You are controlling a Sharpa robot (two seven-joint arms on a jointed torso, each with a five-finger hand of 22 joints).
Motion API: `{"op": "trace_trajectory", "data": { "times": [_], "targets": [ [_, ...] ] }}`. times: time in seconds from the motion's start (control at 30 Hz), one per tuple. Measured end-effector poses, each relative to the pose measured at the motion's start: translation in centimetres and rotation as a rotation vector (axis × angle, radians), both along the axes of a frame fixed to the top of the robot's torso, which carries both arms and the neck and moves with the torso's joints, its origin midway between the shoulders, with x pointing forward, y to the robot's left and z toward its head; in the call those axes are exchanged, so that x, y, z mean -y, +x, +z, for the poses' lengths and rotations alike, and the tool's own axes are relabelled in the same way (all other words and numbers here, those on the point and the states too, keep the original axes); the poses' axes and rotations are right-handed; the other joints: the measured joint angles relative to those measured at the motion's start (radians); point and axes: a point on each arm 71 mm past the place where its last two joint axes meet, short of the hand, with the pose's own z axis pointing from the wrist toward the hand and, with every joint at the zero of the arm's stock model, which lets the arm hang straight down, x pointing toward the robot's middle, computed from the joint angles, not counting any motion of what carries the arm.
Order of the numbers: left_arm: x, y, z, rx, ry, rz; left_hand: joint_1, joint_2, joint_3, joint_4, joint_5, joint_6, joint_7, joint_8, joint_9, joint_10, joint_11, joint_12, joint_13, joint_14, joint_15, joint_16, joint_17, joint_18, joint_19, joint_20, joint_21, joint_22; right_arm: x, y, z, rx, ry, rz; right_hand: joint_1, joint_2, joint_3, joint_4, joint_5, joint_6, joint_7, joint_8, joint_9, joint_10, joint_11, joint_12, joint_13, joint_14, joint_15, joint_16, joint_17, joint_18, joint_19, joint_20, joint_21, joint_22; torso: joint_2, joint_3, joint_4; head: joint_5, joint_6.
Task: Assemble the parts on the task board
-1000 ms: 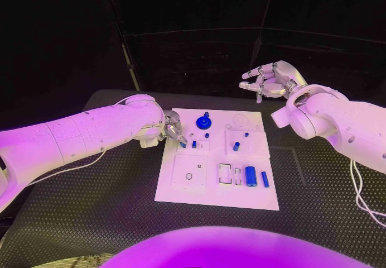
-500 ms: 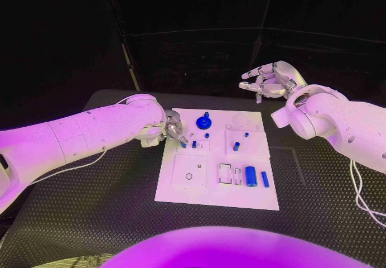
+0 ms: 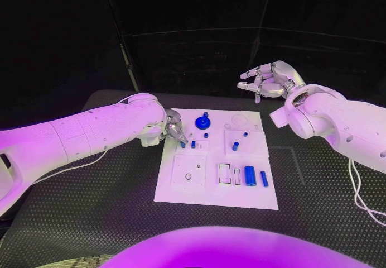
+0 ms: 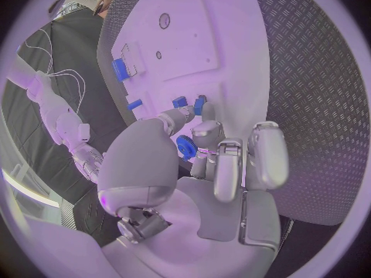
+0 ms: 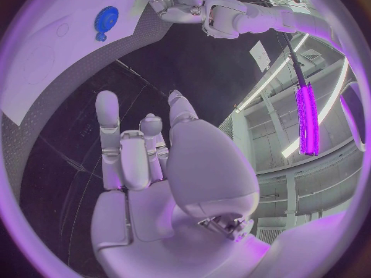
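The white task board [image 3: 189,187] lies mid-table, also in the left wrist view [image 4: 220,37]. On it are a blue gear with a knob [image 3: 203,121], small blue pegs [image 3: 236,146], a thick blue cylinder [image 3: 250,176] and a slim one [image 3: 265,178]. My left hand [image 3: 172,133] sits at the board's left edge with its fingers curled. Its fingertips [image 4: 203,128] are right at a small blue part [image 3: 183,144]; whether they pinch it is hidden. My right hand [image 3: 270,78] hangs raised beyond the board's far right corner, fingers apart and holding nothing.
Black ribbed table [image 3: 96,206] surrounds the board on all sides. A thin white cable [image 3: 358,195] trails along the table's right side. In the right wrist view the board's corner [image 5: 54,55] and the gear [image 5: 106,20] lie well off from the hand [image 5: 154,160].
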Motion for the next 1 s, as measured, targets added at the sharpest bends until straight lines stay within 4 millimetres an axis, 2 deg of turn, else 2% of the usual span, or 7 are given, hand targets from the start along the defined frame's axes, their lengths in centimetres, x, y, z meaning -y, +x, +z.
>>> {"op": "trace_trajectory", "data": {
  "times": [0.43, 1.0],
  "targets": [
    [0.29, 0.15, 0.00, -0.002, -0.001, -0.003, -0.015, 0.013, -0.003, -0.003, -0.002, 0.012, -0.009, 0.000, 0.002, 0.012, -0.005, 0.030, 0.035, 0.000, -0.007, 0.000, 0.000, 0.000, 0.007, -0.007, 0.010, 0.000, -0.01, -0.01, 0.00, 0.000, 0.000, 0.001, 0.000, 0.000, 0.000, 0.000, 0.000, 0.000, 0.000, 0.000, 0.000, 0.000, 0.000, 0.000, 0.000, 0.000, 0.000, 0.000, 0.000, 0.000, 0.000, 0.000, 0.000, 0.000, 0.000, -0.0001, 0.0000, -0.002, 0.000],
    [0.15, 0.14, -0.02, -0.005, 0.010, -0.013, -0.024, 0.014, -0.010, -0.010, -0.002, 0.019, -0.013, 0.002, 0.002, 0.021, -0.011, 0.042, 0.051, 0.001, -0.008, 0.000, 0.000, 0.000, 0.013, -0.013, 0.016, 0.000, 0.03, -0.01, -0.01, -0.001, -0.001, 0.001, 0.000, 0.000, 0.000, 0.000, 0.000, 0.000, 0.000, 0.000, 0.000, 0.000, 0.000, 0.000, 0.000, 0.000, 0.000, 0.000, 0.000, 0.000, 0.000, 0.000, 0.000, 0.000, 0.000, -0.0007, 0.0011, -0.002, 0.000]
  ]
}}
